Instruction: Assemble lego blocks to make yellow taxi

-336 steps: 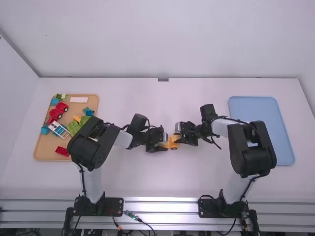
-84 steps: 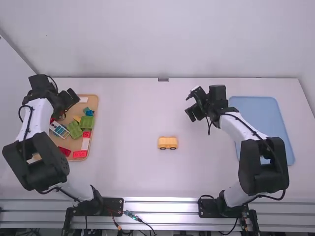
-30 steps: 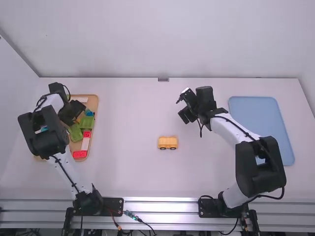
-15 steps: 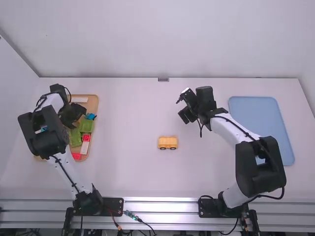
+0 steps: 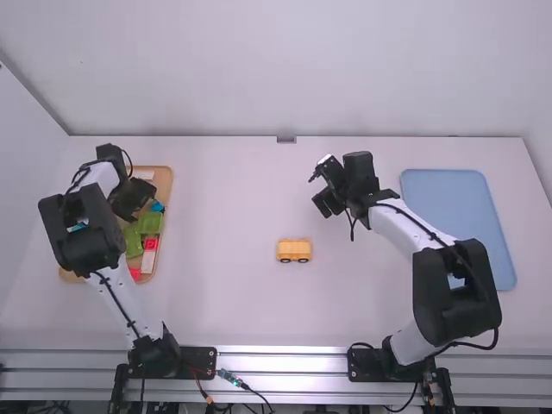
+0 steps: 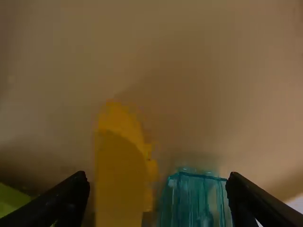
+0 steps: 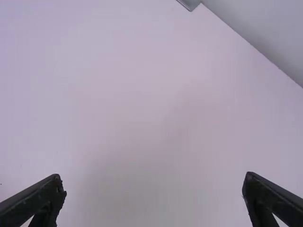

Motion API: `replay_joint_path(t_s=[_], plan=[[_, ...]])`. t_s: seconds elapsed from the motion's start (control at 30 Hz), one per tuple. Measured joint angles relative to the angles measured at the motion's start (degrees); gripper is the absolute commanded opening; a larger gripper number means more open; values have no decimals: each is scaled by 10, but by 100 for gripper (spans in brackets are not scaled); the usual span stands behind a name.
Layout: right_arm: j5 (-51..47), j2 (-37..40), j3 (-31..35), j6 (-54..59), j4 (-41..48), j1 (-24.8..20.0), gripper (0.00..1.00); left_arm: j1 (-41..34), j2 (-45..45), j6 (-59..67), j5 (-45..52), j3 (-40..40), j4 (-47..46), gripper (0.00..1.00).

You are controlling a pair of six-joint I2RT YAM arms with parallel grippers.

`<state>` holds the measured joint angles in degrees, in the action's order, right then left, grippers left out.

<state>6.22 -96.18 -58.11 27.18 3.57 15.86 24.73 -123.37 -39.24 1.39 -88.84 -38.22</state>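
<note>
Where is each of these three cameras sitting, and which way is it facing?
High view: fixed above and behind the robot, looking forward and down; shows left arm and right arm.
Left wrist view: on that arm's wrist, facing the tray; shows the open left gripper.
Right wrist view: on that arm's wrist, facing the table; shows the open right gripper.
High and right wrist views share the grey bracket.

Left arm (image 5: pixel 129 297), right arm (image 5: pixel 401 223): same build. White links, black joints. Elbow housings (image 5: pixel 453 323) bulky, black, rounded at corners. Thin black cables (image 5: pixel 352 231) run outside, some looped. Base plates (image 5: pixel 366 364) black, rectangular. Beside the left one: red wires, green connector (image 5: pixel 229 377). Left gripper (image 5: pixel 132 199), right gripper (image 5: pixel 327 203): black, blocky. Right fingers (image 7: pixel 38 201) dark, tapered.
</note>
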Motion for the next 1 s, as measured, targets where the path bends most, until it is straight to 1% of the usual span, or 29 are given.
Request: replay_joint_path(t_s=[0.13,0.23,0.3,0.33,0.53,0.6,0.67,0.77,0.87,1.0], plan=[[0,0,0,0,0,0,99,0,0,-11,-19,2,-7,76],[0,0,0,0,1,0,99,0,0,-17,-26,3,-8,72],[0,0,0,0,1,0,99,0,0,-20,-30,3,-7,66],[0,0,0,0,2,0,99,0,0,-22,-31,4,-6,65],[0,0,0,0,2,0,99,0,0,-30,-32,25,25,71],[0,0,0,0,2,0,99,-1,2,-33,-35,30,32,70],[0,0,0,0,2,0,99,-2,3,-38,-40,38,41,65],[0,0,0,0,2,0,99,-2,7,-44,-45,45,49,63],[0,0,0,0,2,0,99,-2,8,-47,-49,45,48,54],[0,0,0,0,2,0,99,-2,8,-47,-51,44,42,49]])
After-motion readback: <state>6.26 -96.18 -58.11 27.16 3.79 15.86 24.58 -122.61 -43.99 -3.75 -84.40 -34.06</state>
